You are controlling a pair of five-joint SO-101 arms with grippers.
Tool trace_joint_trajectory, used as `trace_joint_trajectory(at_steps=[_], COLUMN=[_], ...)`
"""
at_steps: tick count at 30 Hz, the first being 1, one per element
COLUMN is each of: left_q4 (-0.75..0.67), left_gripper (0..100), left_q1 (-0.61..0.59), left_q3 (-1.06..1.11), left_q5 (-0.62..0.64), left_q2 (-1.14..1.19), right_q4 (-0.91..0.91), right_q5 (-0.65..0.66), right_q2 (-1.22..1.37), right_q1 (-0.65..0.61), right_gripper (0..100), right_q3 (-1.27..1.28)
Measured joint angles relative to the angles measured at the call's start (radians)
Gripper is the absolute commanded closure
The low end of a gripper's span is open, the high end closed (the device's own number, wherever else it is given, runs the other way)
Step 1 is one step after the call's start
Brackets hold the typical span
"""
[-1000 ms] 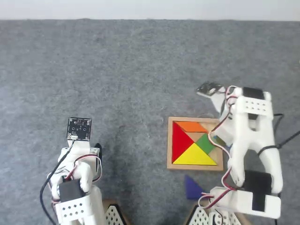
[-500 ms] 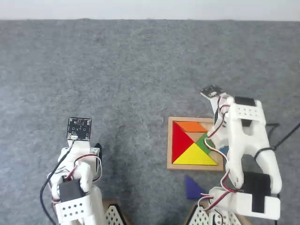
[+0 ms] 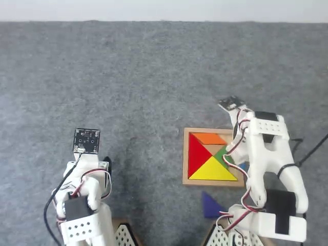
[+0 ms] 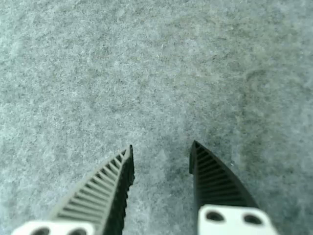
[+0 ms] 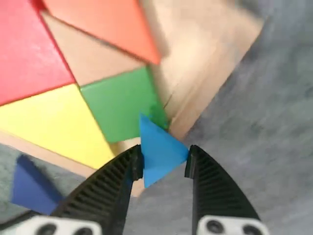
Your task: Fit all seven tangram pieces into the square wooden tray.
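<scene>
The square wooden tray point(image 3: 185, 156) lies at centre right and holds a red triangle point(image 3: 197, 152), an orange parallelogram point(image 3: 209, 138), a green square point(image 3: 223, 155) and a yellow triangle point(image 3: 214, 169). My right gripper point(image 5: 164, 152) is shut on a light blue triangle point(image 5: 157, 142), held just above the tray's right edge point(image 5: 205, 93) beside the green square point(image 5: 122, 103). A dark blue piece point(image 3: 209, 204) lies on the carpet in front of the tray. My left gripper point(image 4: 161, 155) stands open over bare carpet at the lower left.
Grey carpet covers the table, with wide free room to the left of and behind the tray. Bare wood point(image 5: 93, 58) shows between the orange, red and green pieces. The left arm's base point(image 3: 82, 215) sits at the front left.
The right arm has drawn nearer and slightly left with the light blue triangle, settling over the tray's right side. The left arm has kept still.
</scene>
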Motion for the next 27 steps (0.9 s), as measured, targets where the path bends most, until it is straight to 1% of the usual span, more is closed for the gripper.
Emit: trace_joint_trajectory(at_steps=[3, 8, 13, 16, 20, 23, 27], left_q4=[0.0, 0.0, 0.0, 0.0, 0.0, 0.0, 0.0], left_gripper=[82, 82, 82, 82, 82, 82, 82], left_q1=[0.0, 0.0, 0.0, 0.0, 0.0, 0.0, 0.0], left_q3=[0.0, 0.0, 0.0, 0.0, 0.0, 0.0, 0.0], left_q5=[0.0, 0.0, 0.0, 0.0, 0.0, 0.0, 0.0], left_q2=[0.0, 0.0, 0.0, 0.0, 0.0, 0.0, 0.0], right_q4=[0.002, 0.028, 0.126, 0.186, 0.216, 0.216, 0.169], right_q5=[0.187, 0.557, 0.987, 1.185, 1.407, 1.542, 1.7], right_q2=[0.0, 0.0, 0.0, 0.0, 0.0, 0.0, 0.0], right_q1=[0.0, -0.041, -0.057, -0.063, -0.06, -0.063, -0.058], right_gripper=[91.9, 92.1, 92.3, 92.4, 92.4, 92.4, 92.4], right_q3=[-0.046, -0.058, -0.058, -0.058, -0.058, -0.058, -0.058])
